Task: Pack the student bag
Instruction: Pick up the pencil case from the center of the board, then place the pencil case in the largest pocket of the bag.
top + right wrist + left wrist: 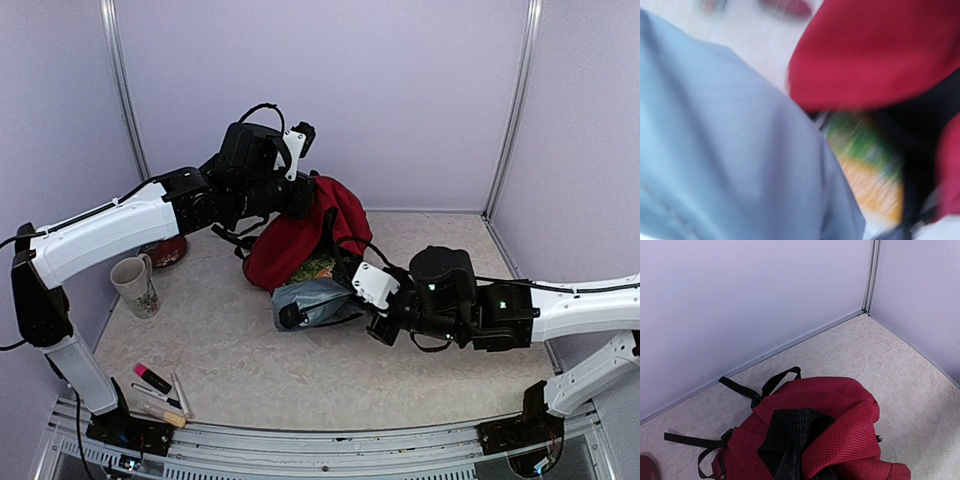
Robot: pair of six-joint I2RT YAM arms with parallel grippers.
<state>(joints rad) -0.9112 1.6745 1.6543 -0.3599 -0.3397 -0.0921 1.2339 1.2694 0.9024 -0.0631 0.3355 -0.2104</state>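
Red student bag (300, 235) centre frame, mouth toward lower right; my left fingers (303, 197) closed, seemingly pinching rim up; right fingers (350, 275) closed by grey pouch (315, 303), hold unclear. I'd hold rim high, feed pouch straight in

No readable text on the student bag (300, 240); mug (135, 285) print too small

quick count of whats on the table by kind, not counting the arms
student bag: 1
grey pouch: 1
mug: 1
dark red round item, partly hidden under the left arm: 1
pens and markers: 4, as far as they can be told apart
green and orange item showing in the bag's mouth: 1
total: 9
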